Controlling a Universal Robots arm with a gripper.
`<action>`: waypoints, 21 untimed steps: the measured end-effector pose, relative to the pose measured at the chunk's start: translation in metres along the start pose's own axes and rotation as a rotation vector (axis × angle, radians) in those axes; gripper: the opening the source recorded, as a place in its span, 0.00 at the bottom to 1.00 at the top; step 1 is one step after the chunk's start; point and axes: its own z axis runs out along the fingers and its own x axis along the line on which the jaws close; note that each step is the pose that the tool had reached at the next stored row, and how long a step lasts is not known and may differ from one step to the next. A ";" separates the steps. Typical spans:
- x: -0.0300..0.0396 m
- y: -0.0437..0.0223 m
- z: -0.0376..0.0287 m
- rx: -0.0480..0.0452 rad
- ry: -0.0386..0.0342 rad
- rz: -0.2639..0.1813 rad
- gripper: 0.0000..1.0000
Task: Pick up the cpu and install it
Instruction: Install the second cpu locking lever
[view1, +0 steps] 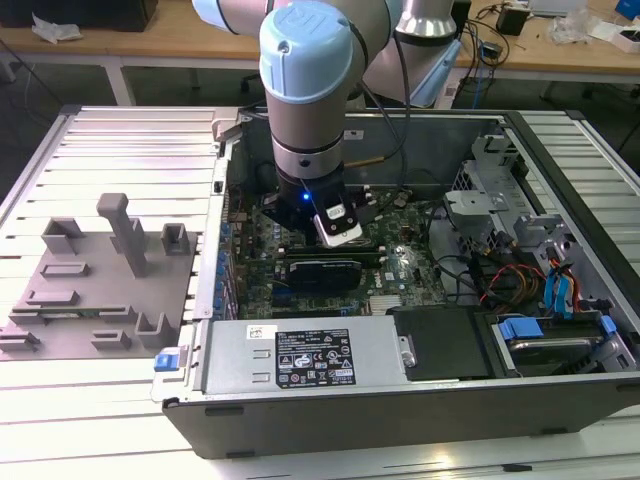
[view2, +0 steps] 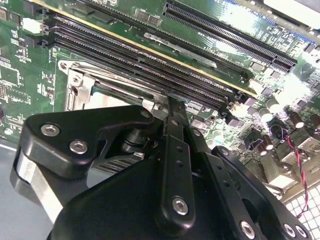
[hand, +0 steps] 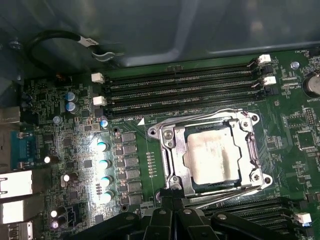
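The cpu (hand: 210, 155), a pale silvery square with smeared residue on its top, lies flat inside the metal socket frame (hand: 167, 150) on the green motherboard (hand: 75, 150). My gripper (hand: 174, 199) is shut with nothing between its black fingers. Its tips are at the socket frame's edge, just beside the cpu and close to the thin metal lever (hand: 220, 196). In the second wrist view the shut gripper (view2: 170, 105) points down at the socket frame (view2: 80, 85) beside the memory slots. In the exterior view the arm's wrist (view1: 305, 150) stands upright inside the open computer case (view1: 400, 420).
Long black memory slots (hand: 185, 87) run along the socket. Capacitors (hand: 102, 165) stand close by. A grey power supply box (view1: 300, 355) lines the case's near wall, with drive cages and coloured cables (view1: 500, 285) on the exterior view's right. A grey fixture plate (view1: 90, 290) lies on the exterior view's left.
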 end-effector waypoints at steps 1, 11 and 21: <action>0.0000 0.0000 0.0000 0.0000 0.0000 0.000 0.11; -0.0047 0.0015 -0.0056 0.0007 0.0001 0.000 0.11; -0.0122 0.0040 -0.0135 0.0016 0.0001 0.002 0.11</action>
